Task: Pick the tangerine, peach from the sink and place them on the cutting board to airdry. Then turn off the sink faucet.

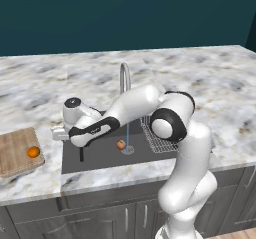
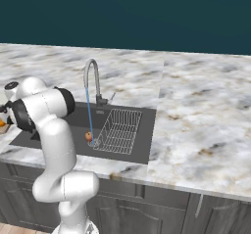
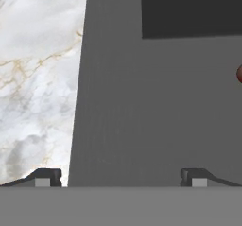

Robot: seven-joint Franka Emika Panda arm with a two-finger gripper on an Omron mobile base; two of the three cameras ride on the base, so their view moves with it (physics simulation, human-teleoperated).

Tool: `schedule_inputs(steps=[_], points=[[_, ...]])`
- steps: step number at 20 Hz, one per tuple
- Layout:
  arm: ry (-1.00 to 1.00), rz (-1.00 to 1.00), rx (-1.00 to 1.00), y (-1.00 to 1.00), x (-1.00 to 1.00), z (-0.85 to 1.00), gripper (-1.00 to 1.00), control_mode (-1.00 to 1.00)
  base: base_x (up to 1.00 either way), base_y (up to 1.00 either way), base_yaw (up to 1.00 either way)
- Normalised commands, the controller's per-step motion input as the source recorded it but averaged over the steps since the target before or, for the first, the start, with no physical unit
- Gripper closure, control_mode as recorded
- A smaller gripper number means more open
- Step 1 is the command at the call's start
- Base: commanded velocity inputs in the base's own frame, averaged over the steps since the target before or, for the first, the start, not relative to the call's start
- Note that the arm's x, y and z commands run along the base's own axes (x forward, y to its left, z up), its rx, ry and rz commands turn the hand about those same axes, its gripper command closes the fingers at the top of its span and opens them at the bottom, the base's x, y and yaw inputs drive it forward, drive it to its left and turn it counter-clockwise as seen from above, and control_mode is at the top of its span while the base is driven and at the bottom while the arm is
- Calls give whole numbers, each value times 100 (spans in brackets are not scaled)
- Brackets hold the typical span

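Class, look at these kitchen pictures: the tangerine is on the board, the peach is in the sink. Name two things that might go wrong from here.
1. The peach lies beside the drain, right by the running water stream; a round wet fruit may roll or slip from the open tool.
2. The tangerine sits near the cutting board edge; setting the peach down close by might nudge it off.

**Open pincer over the sink's edge**

You are looking down past the gripper (image 3: pixel 120 180), its two dark fingertips (image 3: pixel 47 178) spread wide apart and holding nothing. Between and ahead of them lies the dark grey sink (image 3: pixel 142 107). Marble counter (image 3: pixel 38 78) runs beside the left fingertip. Far to the right, a sliver of the reddish peach (image 3: pixel 239 73) sits at the edge.
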Motion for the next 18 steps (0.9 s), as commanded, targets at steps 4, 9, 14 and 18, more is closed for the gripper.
schedule_inputs(steps=[4, 9, 14, 18], points=[[0, 0, 0, -25, 0, 0, -100, -100, 0, 0, 0], [0, 0, 0, -24, 1, 0, -100, -100, 0, 0, 0], [1, 0, 0, -25, 0, 0, -100, -100, 0, 0, 0], [0, 0, 0, -24, 1, 0, -100, -100, 0, 0, 0]])
